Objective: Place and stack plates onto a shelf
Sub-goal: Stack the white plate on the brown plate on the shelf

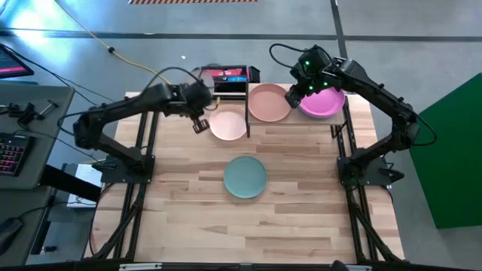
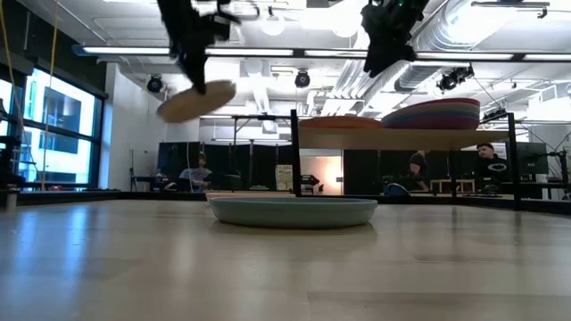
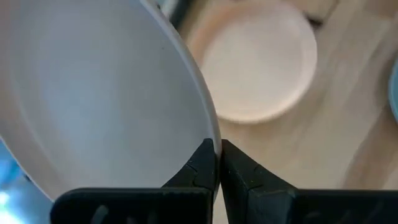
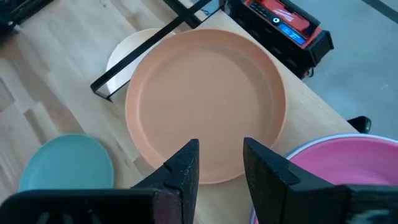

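Above the surface my left gripper pinches the cream plate by its rim, tilted, so it may slip; right gripper hangs part-open, empty.

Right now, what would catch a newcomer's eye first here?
Probably the pale plate hanging tilted in mid-air, pinched at its rim by the left gripper beside the shelf. Next, the colourful plate stack with a magenta plate on top, and the teal plate alone mid-table.
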You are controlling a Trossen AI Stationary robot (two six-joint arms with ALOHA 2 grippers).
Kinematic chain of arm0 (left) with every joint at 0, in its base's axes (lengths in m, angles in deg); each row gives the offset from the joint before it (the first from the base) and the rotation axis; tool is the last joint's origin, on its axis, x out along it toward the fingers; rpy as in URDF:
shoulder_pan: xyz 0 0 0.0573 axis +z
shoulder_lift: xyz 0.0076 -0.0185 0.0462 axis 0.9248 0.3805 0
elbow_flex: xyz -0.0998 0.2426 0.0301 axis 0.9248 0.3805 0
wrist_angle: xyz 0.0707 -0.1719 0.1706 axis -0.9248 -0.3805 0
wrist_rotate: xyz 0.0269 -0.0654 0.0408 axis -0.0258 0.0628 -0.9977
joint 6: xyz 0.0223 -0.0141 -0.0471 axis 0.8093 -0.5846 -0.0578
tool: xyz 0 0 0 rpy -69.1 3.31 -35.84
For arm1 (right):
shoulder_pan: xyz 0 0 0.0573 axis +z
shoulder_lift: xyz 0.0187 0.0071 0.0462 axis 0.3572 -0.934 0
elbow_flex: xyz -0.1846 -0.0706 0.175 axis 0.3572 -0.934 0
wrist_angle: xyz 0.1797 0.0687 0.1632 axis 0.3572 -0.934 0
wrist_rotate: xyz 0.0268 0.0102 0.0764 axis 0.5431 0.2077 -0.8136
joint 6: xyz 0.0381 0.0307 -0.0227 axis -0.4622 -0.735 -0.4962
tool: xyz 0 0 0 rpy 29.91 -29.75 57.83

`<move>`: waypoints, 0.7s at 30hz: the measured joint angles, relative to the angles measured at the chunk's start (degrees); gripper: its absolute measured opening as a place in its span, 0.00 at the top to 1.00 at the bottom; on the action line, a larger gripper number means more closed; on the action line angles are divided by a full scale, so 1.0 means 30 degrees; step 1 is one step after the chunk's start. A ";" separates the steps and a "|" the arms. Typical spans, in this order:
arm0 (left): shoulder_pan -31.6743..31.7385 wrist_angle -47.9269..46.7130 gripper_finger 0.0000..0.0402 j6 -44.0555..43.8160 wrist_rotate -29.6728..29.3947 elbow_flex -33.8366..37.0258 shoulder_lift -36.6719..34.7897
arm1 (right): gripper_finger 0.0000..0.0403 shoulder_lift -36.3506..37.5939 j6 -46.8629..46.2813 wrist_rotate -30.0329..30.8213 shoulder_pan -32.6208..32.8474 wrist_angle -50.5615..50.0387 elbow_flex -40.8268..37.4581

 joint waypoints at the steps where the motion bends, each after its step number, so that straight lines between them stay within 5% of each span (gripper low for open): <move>1: -0.0001 0.0010 1.00 0.0519 -0.0241 -0.0564 -0.0051 | 0.74 0.0000 -0.0167 0.0136 0.0000 0.0000 0.0000; 10: 0.0002 0.2295 1.00 0.5948 -0.0644 -0.4152 -0.0049 | 0.74 0.0000 -0.2505 0.2496 0.0000 0.0007 0.0000; 21: 0.0002 0.7390 1.00 1.2169 -0.0399 -0.4570 0.0458 | 0.74 0.0051 -0.5888 0.8137 0.0000 0.0188 -0.0007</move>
